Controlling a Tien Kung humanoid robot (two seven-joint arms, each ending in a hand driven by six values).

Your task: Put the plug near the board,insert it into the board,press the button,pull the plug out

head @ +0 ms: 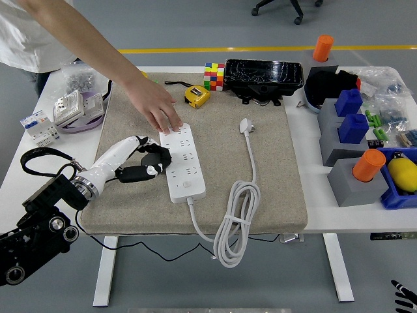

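L hand: fingers curled round black plug, touching board left edge
plug: in L hand, at board left edge
person's hand: pressing board's far end

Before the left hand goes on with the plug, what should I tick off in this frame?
1. Black plug in the left hand: ok, the fingers wrap it.
2. Plug at the strip: ok, at its left edge, mid-length.
3. Plug seated in a socket: cannot tell, the prongs are hidden.
4. Strip steadied: ok, a person's hand presses its far end.
5. Strip's button reachable: ok, the near end is uncovered.
6. Right hand: only just in view at the lower right corner.
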